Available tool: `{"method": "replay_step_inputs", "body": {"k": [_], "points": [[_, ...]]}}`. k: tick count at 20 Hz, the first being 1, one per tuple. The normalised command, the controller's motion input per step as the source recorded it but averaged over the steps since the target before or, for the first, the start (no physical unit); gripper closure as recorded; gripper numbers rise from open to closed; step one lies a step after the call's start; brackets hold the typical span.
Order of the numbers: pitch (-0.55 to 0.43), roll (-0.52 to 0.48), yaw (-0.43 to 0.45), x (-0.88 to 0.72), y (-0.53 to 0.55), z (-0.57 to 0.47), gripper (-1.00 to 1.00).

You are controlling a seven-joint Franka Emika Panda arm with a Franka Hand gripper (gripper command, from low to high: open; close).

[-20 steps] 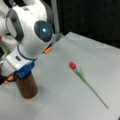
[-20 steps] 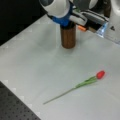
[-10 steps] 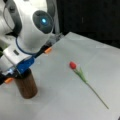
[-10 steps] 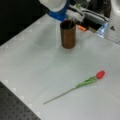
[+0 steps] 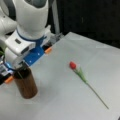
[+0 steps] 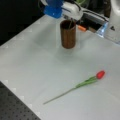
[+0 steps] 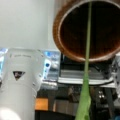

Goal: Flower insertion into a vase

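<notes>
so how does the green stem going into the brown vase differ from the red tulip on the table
The green stem runs down into the dark reddish-brown cylindrical vase; the red tulip lies flat on the white table, away from the vase. The stem's bloom is out of view; the tulip's shows. Both have thin green stems.

Even, diffuse light falls on the white table (image 5: 75, 95), which reads pale grey in both front views, while the backdrop behind it stays near black. You see only soft shadows — a faint one beside the vase (image 5: 25, 85) and a thin one under the red flower (image 5: 73, 65). Both front views are soft and blocky, so edges smear and the stem (image 6: 60, 95) of that flower fades toward its tip. A mild sheen marks the white robot arm (image 5: 32, 15). In the wrist view you look into the vase mouth (image 7: 75, 32), dark inside; the green stem (image 7: 85, 100) blurs and widens near the bottom — out of focus.
</notes>
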Motion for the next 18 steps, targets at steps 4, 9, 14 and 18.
{"method": "replay_step_inputs", "body": {"k": [4, 9, 14, 18], "points": [[-0.680, -0.065, -0.185, -0.17, 0.53, -0.12, -1.00], [-0.562, -0.128, -0.153, -0.16, 0.49, -0.11, -1.00], [-0.339, -0.109, -0.086, 0.05, 0.55, -0.02, -1.00], [-0.122, 0.025, 0.031, 0.29, 0.42, -0.03, -1.00]]}}
